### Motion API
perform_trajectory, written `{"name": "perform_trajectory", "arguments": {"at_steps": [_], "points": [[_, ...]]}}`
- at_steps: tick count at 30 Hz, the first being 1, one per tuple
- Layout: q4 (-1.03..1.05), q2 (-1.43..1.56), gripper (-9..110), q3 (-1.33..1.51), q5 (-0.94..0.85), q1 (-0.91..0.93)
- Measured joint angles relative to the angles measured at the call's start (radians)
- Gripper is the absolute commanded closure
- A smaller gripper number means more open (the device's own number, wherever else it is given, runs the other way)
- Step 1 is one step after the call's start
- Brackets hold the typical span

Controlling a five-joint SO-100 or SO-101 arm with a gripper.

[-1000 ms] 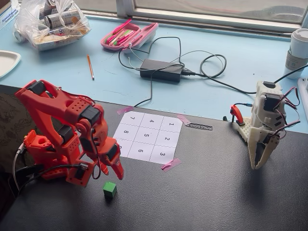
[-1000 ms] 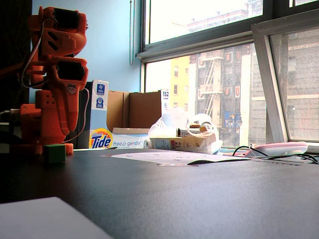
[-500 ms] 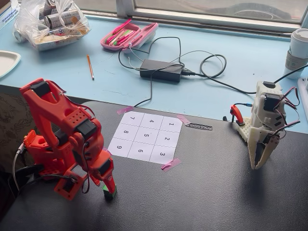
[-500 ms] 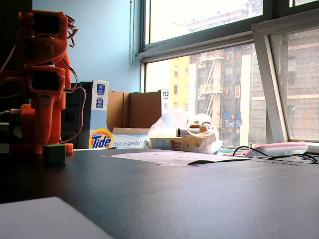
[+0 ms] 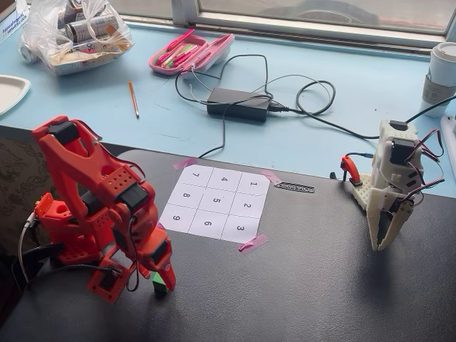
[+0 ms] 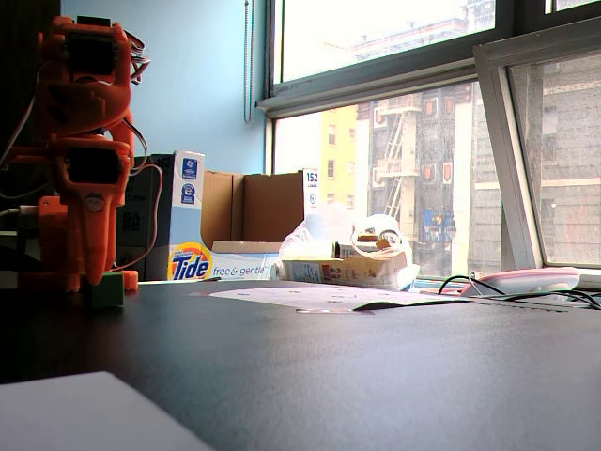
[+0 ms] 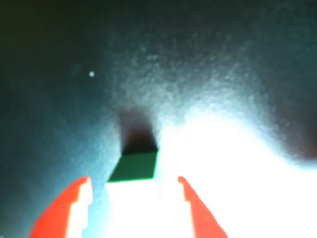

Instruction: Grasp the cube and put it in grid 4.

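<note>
The small green cube (image 5: 159, 287) sits on the black table at the front left, well short of the numbered sheet. My orange gripper (image 5: 164, 279) points down over it. In the wrist view the cube (image 7: 136, 166) lies between the two orange fingertips (image 7: 79, 196) with a gap on each side, so the gripper (image 7: 133, 181) is open around it. In the low fixed view the gripper (image 6: 97, 278) stands right over the cube (image 6: 106, 291). Grid 4 (image 5: 224, 179) is the top middle cell of the white sheet, and it is bare.
A white second arm (image 5: 392, 192) stands at the right of the black table. The numbered sheet (image 6: 310, 296) is taped flat. Cables and a power brick (image 5: 239, 105), a pink case (image 5: 189, 52), a pencil (image 5: 133, 99) and a bag (image 5: 75, 32) lie on the blue surface behind.
</note>
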Motion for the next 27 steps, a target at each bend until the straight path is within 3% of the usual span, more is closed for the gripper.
{"name": "perform_trajectory", "arguments": {"at_steps": [3,11,20,27], "points": [[-0.002,-0.005,76,0.000,-0.003,0.008],[-0.017,-0.028,101,0.000,-0.055,-0.009],[-0.005,-0.028,101,-0.005,-0.080,-0.026],[0.106,-0.031,101,-0.196,-0.080,-0.052]]}}
